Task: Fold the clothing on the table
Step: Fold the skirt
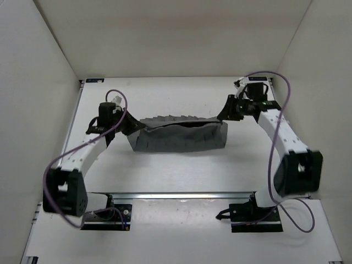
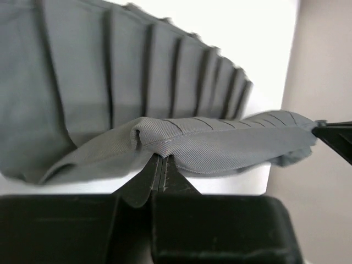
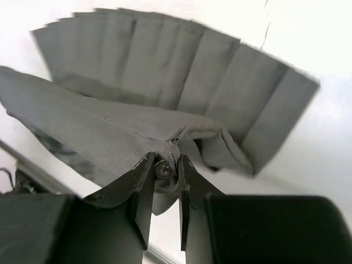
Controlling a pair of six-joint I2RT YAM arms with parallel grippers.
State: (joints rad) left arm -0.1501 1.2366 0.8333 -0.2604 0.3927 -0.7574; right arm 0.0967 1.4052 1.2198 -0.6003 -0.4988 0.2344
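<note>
The clothing [image 1: 179, 136], a grey pleated skirt, lies across the middle of the table [image 1: 181, 176], its waistband edge lifted and stretched between my two grippers. My left gripper [image 1: 133, 125] is shut on the waistband's left end; in the left wrist view its jaws [image 2: 159, 160] pinch the band's lower hem [image 2: 220, 146]. My right gripper [image 1: 224, 116] holds the right end. In the right wrist view its fingers [image 3: 165, 165] clamp the waistband corner [image 3: 110, 132] at a small button [image 3: 163, 168]. The pleats [image 3: 181, 71] fan out flat behind the lifted band.
White walls enclose the table on the left, back and right. Metal rails [image 1: 181, 195] run along the near side by the arm bases [image 1: 110, 214]. A purple cable [image 1: 272, 110] loops over the right arm.
</note>
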